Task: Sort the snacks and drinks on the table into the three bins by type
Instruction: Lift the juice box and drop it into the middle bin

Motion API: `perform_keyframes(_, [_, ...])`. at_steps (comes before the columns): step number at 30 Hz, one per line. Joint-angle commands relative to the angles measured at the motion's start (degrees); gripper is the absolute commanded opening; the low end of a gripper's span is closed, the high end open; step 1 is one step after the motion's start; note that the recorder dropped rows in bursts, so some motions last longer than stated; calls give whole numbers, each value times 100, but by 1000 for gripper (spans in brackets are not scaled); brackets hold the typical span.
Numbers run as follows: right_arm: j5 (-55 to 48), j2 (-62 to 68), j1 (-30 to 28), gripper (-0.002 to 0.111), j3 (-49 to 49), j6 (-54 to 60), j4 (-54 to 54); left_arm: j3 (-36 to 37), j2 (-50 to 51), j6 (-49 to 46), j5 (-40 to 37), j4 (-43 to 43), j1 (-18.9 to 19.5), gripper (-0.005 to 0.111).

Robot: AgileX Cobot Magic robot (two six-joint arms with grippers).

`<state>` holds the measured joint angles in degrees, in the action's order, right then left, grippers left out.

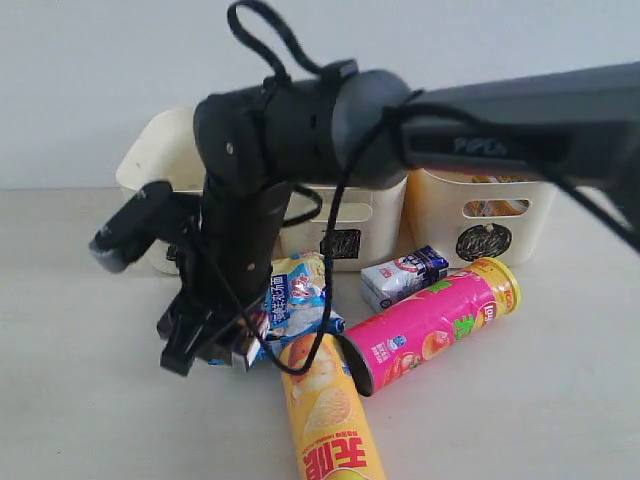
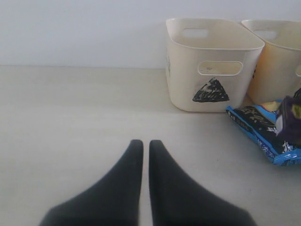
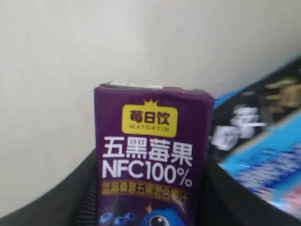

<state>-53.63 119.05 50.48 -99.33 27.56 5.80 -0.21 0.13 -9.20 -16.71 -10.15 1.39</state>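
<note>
Two small cartons are seen: the dark purple rectangular juice carton (image 3: 153,160) is clamped between the fingers of the right pincer (image 1: 208,348), at the lower left of the exterior view, and the white and blue carton (image 1: 400,278) is laid at centre on the pale beige worktop (image 1: 80,400), before the three cream plastic bins (image 1: 385,235). The left pincer (image 2: 142,142) is nearly closed, with nothing held. The pink chip cylinder (image 1: 430,325) and yellow chip cylinder (image 1: 325,420) are laid beside the crinkly blue bag (image 1: 295,295).

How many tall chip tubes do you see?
2. The yellow tube lies at the front; the pink tube lies beside it, before the right bin. The arm may hide more.
</note>
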Motion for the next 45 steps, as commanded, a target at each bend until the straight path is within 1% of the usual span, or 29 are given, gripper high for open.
perform_keyframes(1, [381,-652,-149,0,-22,-324,-718,21,-13,-29,42,8,-30,4])
perform_keyframes(5, [994,-1014,-544,0,-22,-889,-1277,21,-13,-29,42,8,-30,4])
perform_keyframes(13, [2452,-1101,-1548,0,-22,-1276,-1278,21,-13,-29,42,8,-30,4])
perform_keyframes(18, [3619,-987,-2059,0,-22,-1766,-1278,21,-13,-29,42,8,-30,4])
perform_keyframes(21, [4144,-826,-2224,0,-22,-1910,-1278,21,-13,-29,42,8,-30,4])
perform_keyframes(24, [4425,-629,-2286,0,-22,-1910,-1278,21,-13,-29,42,8,-30,4])
perform_keyframes(31, [4747,-123,-2325,0,-22,-1910,-1278,21,-13,-29,42,8,-30,4])
perform_keyframes(33, [4779,-5,-2338,6,-22,-1910,-1278,21,-13,-29,42,8,-30,4])
perform_keyframes(34, [4799,40,-2348,10,-22,-1910,-1278,21,-13,-29,42,8,-30,4])
perform_keyframes(35, [4802,98,-2348,17,-22,-1932,-1266,21,-13,-29,42,8,-30,4])
perform_keyframes(37, [4819,177,-2348,31,-22,-1960,-1266,21,-13,-29,42,8,-30,4])
perform_keyframes(40, [4834,269,-2348,59,-22,-1960,-1253,21,-13,-29,42,8,-30,4])
perform_keyframes(42, [4866,267,-2348,73,-22,-1960,-1253,21,-13,-29,42,8,-30,4])
perform_keyframes(43, [4866,267,-2348,76,-22,-1960,-1253,21,-13,-29,42,8,-30,4])
perform_keyframes(45, [4866,226,-2361,77,-22,-1960,-1253,21,-13,-29,42,8,-30,4])
